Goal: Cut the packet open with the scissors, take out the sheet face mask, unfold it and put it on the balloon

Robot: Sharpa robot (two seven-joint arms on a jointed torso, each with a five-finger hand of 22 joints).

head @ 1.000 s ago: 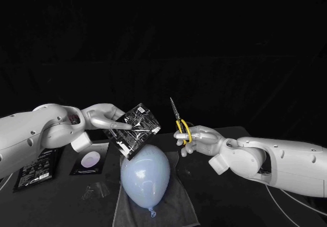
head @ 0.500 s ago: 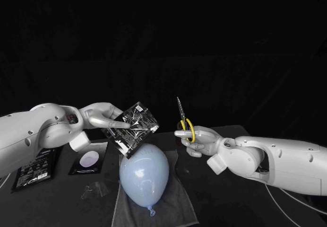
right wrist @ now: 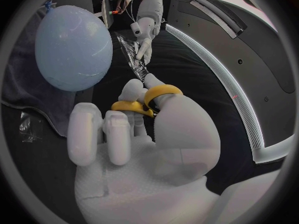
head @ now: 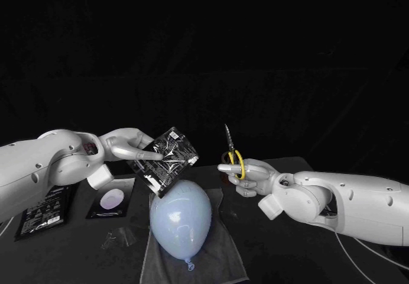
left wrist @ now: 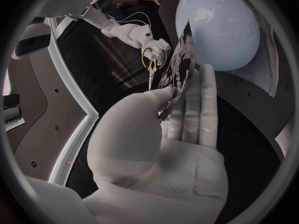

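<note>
Packet and scissors (yellow-handled) aloft

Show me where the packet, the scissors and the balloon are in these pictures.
packet [head: 171,157]: head view, middle of its black printed face.
scissors [right wrist: 164,88]: right wrist view, on the yellow handle loop.
balloon [head: 181,213]: head view, middle of its pale blue body.

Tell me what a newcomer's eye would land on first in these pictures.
The pale blue balloon stands out most, lying on a grey cloth at the middle of the black table. Just above it, the left hand holds a black packet tilted in the air. To the packet's right and apart from it, the right hand holds yellow-handled scissors with the blades pointing up.
</note>
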